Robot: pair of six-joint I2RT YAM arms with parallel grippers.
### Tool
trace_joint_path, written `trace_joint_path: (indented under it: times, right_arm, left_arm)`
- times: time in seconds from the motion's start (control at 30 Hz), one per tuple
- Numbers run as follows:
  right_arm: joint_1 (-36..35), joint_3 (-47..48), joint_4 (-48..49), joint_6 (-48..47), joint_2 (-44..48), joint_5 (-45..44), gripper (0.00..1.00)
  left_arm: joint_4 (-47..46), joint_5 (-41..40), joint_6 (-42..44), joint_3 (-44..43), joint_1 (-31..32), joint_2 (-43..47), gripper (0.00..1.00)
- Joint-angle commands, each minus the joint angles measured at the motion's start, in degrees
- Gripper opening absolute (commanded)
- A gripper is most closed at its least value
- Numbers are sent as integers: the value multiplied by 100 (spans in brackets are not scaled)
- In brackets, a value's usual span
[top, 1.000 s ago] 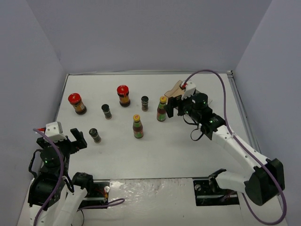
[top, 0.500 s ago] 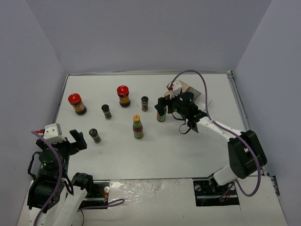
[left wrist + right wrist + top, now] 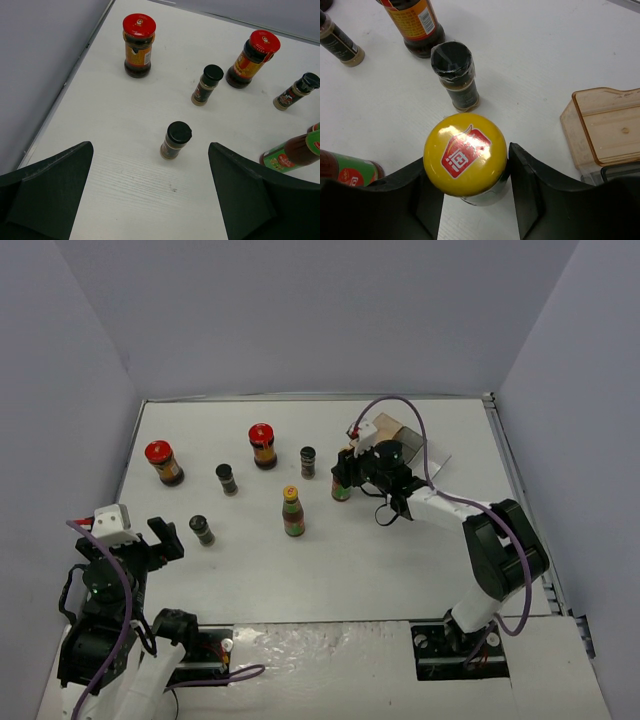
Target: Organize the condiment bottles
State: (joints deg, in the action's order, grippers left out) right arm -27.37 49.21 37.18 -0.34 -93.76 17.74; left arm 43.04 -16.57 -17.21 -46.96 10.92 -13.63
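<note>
My right gripper (image 3: 470, 165) is shut on the neck of an upright tall yellow-capped bottle (image 3: 465, 152), its fingers (image 3: 526, 186) pressed on both sides; from above the gripper (image 3: 347, 470) sits at mid-table. A second tall bottle (image 3: 292, 510) stands to its left. Two red-lidded jars (image 3: 163, 461) (image 3: 262, 443) and two dark shakers (image 3: 227, 477) (image 3: 308, 460) (image 3: 202, 528) stand further left; a third shaker stands between the two tall bottles, a little behind. My left gripper (image 3: 150, 170) hangs open and empty, just short of the nearest shaker (image 3: 175, 140).
A clear amber-tinted plastic tray (image 3: 602, 127) lies right of the held bottle, also seen behind the right wrist (image 3: 398, 430). A shaker (image 3: 455, 75) and a jar (image 3: 415, 25) stand close beyond the held bottle. Grey walls enclose the table.
My right gripper moved left over the tall bottle and its jaws closed on the neck. The left arm stayed still and open.
</note>
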Motion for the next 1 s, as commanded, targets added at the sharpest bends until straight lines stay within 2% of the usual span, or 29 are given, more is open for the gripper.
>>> trace_joint_path:
  times: [0.0,0.03,0.07,0.23,0.37,0.5,0.67,0.97]
  right_arm:
    - [62,272,406,-131,440,113,8]
    - [57,328,289,-164,552,106,1]
    - [56,433,183,-207,653,91,1]
    - [146,1014,-487,-354,1098,-65,0]
    - [508,1619,-748,-357,1152,-112,0]
    - [979,2041,-770,-331,950,-112,0]
    - [1545,2463,-347,-123,381,-46,0]
    - [1989,3208,-71,-133,-624,89,0]
  left_arm:
    - [-352,-74,-72,-33,7,-114,97]
    - [-358,-74,-72,-33,7,-114,97]
    - [-363,-74,-77,-33,7,-114,97]
    - [-361,-74,-81,-24,7,-123,97]
    - [-371,-74,-81,-24,7,-127,97]
    - [-374,-83,-81,-24,7,-132,97]
    - [-351,-94,-89,-31,-2,-140,97]
    - [-340,-92,-89,-24,-2,-193,97]
